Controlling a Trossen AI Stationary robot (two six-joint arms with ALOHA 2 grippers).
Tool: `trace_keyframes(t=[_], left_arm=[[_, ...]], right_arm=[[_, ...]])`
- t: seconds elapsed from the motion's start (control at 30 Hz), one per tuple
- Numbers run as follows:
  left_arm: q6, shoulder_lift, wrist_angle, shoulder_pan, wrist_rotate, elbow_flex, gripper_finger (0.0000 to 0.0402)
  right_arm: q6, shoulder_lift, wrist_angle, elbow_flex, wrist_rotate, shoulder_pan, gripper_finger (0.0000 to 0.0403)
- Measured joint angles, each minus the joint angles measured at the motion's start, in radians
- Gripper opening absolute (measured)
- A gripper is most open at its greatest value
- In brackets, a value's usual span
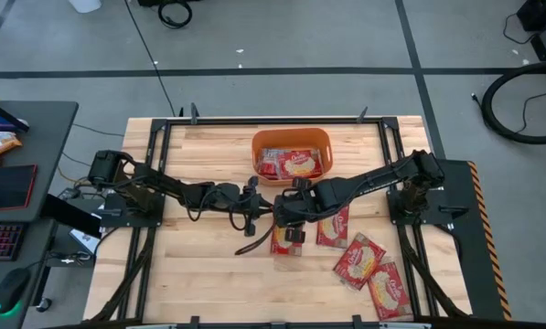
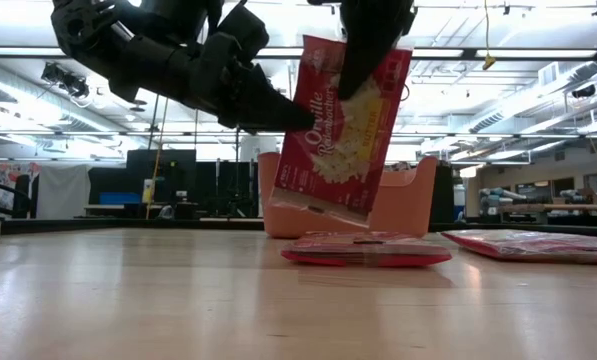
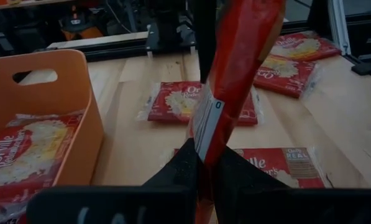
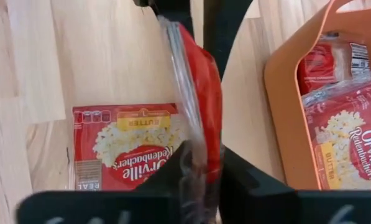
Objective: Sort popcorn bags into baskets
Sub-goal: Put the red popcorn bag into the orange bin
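I have one popcorn bag (image 2: 343, 130) lifted clear of the table, hanging edge-on just in front of the orange basket (image 1: 291, 139), and both my grippers are pinching it: my right gripper (image 4: 204, 165) clamps its upper edge, and my left gripper (image 3: 205, 163) nips its left side edge. I judge the double grip is there to steady the floppy packet for a handover. Two bags (image 1: 291, 164) already lie in the basket; another bag (image 2: 366, 249) lies flat directly under the held one, and more (image 1: 373, 270) lie further from the basket.
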Motion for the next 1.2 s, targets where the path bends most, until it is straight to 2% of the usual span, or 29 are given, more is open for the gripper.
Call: trace_keyframes(t=[0.1,0.3,0.43,0.53,0.73,1.0,1.07,1.2], left_arm=[[-0.005,0.0,0.0,-0.004,-0.024,0.0,0.0043],[0.039,-0.005,-0.036,-0.017,-0.154,0.0,0.0115],[0.045,-0.066,-0.12,-0.022,-0.239,0.0,0.016],[0.045,-0.113,-0.187,-0.024,-0.254,0.0,0.0179],[0.065,-0.18,-0.338,-0.048,-0.269,-0.001,0.0184],[0.091,-0.223,-0.402,-0.066,-0.319,-0.004,0.0185],[0.098,-0.235,-0.4,-0.066,-0.321,-0.019,0.0185],[0.099,-0.234,-0.391,-0.059,-0.321,-0.044,0.0185]], right_arm=[[0.002,0.0,0.0,0.0,0.002,0.0,0.0024],[0.032,0.0,-0.055,0.0,0.016,-0.001,0.0029],[0.062,-0.005,-0.144,0.0,0.053,-0.014,0.0036],[0.083,-0.022,-0.16,0.0,0.061,-0.029,0.0031],[0.097,-0.107,-0.16,0.0,0.118,-0.057,0.0031],[0.028,-0.231,-0.067,0.0,0.136,-0.166,0.0031],[0.001,-0.242,-0.027,0.0,0.118,-0.207,0.003],[-0.031,-0.249,0.102,-0.049,0.018,-0.292,0.0031]])
